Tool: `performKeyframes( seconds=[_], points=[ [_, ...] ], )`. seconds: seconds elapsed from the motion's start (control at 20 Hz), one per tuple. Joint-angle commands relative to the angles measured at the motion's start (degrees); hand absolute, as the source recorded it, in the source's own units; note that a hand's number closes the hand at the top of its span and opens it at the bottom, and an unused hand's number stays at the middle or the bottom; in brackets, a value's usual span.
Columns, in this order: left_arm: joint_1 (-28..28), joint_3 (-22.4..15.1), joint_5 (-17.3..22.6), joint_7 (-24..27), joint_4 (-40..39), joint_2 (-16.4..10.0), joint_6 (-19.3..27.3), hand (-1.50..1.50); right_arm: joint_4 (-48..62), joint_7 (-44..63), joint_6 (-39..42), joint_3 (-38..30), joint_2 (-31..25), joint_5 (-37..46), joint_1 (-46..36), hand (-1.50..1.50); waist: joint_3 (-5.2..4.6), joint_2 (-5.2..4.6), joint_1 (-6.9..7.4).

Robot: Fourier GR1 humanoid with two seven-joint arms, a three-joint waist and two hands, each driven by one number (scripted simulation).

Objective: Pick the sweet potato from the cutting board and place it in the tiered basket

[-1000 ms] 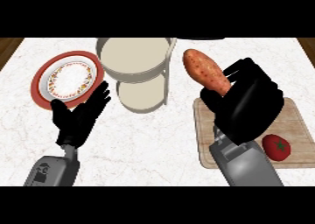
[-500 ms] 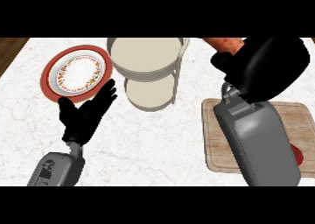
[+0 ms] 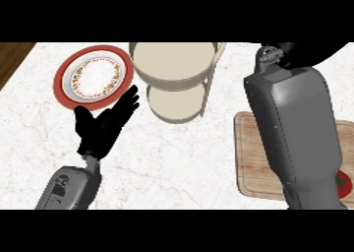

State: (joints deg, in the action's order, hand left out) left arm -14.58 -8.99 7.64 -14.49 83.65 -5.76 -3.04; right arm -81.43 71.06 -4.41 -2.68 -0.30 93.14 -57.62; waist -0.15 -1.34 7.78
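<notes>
The tiered basket [image 3: 172, 61] stands at the back centre, its cream upper tier above a smaller lower tier [image 3: 176, 103]; both tiers show nothing inside. My right forearm [image 3: 296, 128] rises steeply over the wooden cutting board [image 3: 249, 157]. My right hand [image 3: 310, 53] is at the picture's top right, to the right of the basket's upper tier and mostly cut off. The sweet potato is not visible. My left hand [image 3: 103, 125] rests open on the left, fingers pointing up toward the plate.
A red-rimmed patterned plate [image 3: 93, 76] lies at the back left, just beyond my left hand. A red tomato [image 3: 344, 183] sits on the board's right side, partly behind my forearm. Dark wood [image 3: 6, 64] borders the marble counter at far left.
My right arm has lifted the sweet potato off the board and carried it up and back; hand and potato have passed mostly out of the picture's top. The left hand has stayed in place.
</notes>
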Motion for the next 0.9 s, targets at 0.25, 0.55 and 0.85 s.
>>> performKeyframes(
  seconds=[0.25, 0.55, 0.85],
  points=[
    [-1.42, -0.21, -0.35, -0.2, -0.29, 0.18, -0.2, 0.0, 10.23, 10.24, -18.1, -3.86, 0.29, -5.61, -6.89, -1.5, 0.1, -1.05, 1.96],
    [-0.88, -0.55, -0.34, 0.66, -1.1, 0.27, -0.96, 0.0, 17.81, 6.63, -24.58, -4.62, 0.29, -1.41, -12.36, -1.5, -0.05, -0.9, 1.38],
    [-1.97, 1.61, -0.02, -0.01, -2.12, 0.5, 0.97, 0.0, 18.14, 10.74, -28.07, -7.17, 0.29, 8.84, -15.37, -1.5, -0.09, -0.25, -0.78]
  ],
)
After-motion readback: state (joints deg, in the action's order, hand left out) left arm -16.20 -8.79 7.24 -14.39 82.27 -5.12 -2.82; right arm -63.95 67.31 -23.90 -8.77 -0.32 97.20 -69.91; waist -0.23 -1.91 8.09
